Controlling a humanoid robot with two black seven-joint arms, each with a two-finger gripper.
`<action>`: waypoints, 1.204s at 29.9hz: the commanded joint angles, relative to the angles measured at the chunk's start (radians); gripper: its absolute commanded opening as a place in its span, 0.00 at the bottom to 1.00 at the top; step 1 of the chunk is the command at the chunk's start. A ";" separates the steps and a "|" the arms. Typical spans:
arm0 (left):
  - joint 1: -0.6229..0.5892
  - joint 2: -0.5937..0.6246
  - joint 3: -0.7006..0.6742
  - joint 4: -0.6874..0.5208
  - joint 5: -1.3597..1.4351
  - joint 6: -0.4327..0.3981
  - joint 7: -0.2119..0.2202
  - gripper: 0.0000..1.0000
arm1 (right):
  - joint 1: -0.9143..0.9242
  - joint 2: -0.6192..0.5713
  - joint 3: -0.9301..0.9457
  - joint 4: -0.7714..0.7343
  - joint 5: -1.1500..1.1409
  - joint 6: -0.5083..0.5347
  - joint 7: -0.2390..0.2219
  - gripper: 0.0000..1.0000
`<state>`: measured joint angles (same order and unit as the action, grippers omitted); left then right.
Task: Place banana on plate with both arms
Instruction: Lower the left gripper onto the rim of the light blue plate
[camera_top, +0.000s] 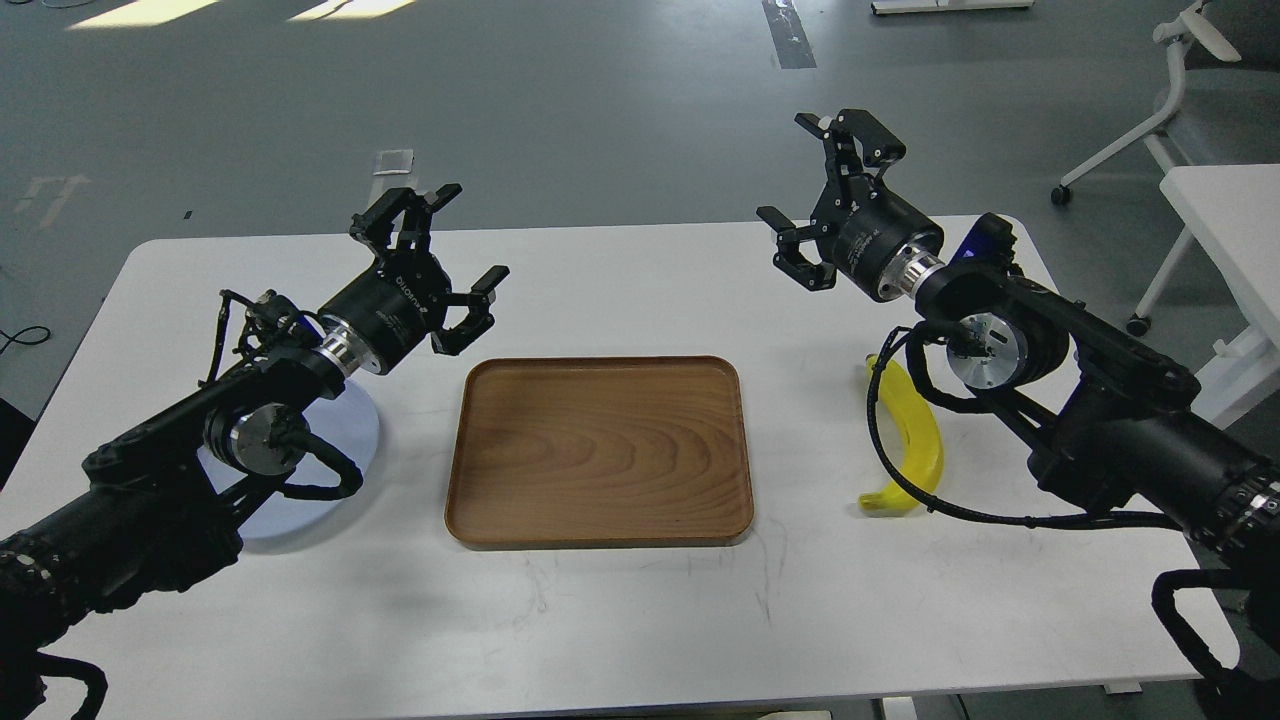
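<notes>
The banana (915, 440) is lying on the worktop (620, 600), the plate (345, 440) sitting opposite; left tool (455, 255) and right tool (815, 185) are hovering, fingers apart.

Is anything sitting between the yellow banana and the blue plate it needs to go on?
Yes. The brown wooden tray lies mid-table between the curved yellow banana on the right and the round pale blue plate on the left, partly under the left arm.
</notes>
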<state>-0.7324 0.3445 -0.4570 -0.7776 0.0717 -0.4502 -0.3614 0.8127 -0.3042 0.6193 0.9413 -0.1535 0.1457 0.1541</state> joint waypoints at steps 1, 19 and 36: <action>0.001 0.007 -0.002 0.000 -0.003 -0.001 -0.001 0.98 | 0.003 0.008 -0.001 0.001 0.000 0.000 -0.001 1.00; 0.008 0.016 0.001 -0.002 -0.001 -0.007 0.004 0.98 | 0.013 0.008 -0.021 -0.001 -0.001 0.000 0.001 1.00; 0.007 0.014 0.001 -0.002 0.007 0.014 0.002 0.98 | 0.011 0.011 -0.041 0.001 -0.015 0.000 0.001 1.00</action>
<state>-0.7264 0.3605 -0.4570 -0.7792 0.0705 -0.4440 -0.3577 0.8239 -0.2930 0.5931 0.9405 -0.1644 0.1458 0.1550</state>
